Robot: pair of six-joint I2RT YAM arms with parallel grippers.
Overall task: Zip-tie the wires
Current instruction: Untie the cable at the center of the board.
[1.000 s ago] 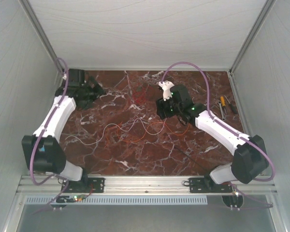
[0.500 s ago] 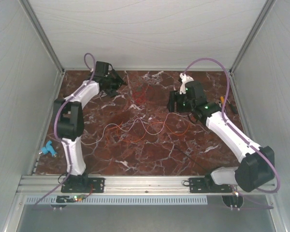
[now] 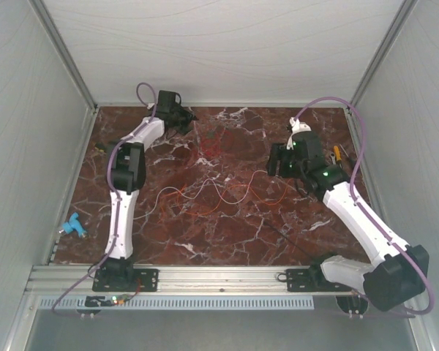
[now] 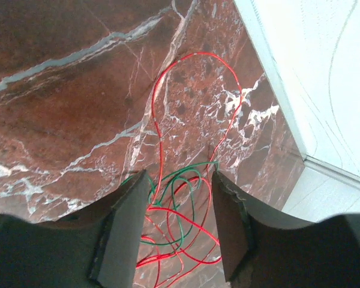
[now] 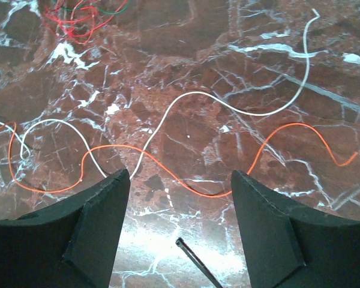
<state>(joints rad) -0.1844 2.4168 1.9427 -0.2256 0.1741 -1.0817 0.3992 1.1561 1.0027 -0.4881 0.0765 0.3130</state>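
Note:
The wires lie in two groups. A tangle of red and green wires [image 3: 212, 146] sits at the back middle of the marble table. Long orange and white wires [image 3: 205, 194] snake across the centre. My left gripper [image 3: 181, 115] is open at the far back, just left of the tangle. In the left wrist view the red and green loops [image 4: 175, 207] lie between and below the open left gripper [image 4: 177, 222]. My right gripper [image 5: 180, 180] is open and empty above the orange wire [image 5: 198, 193] and the white wire [image 5: 168, 117]. The end of the black zip tie [image 5: 192, 257] lies on the table below it.
A yellow-handled screwdriver [image 3: 336, 153] and another small tool lie at the right back edge, beside the right arm [image 3: 351, 205]. A blue object [image 3: 72, 227] lies at the table's left edge. White walls close in the back and both sides.
My left arm has stretched out and swung its gripper from the back left corner toward the red tangle. My right gripper has moved right, away from the tangle.

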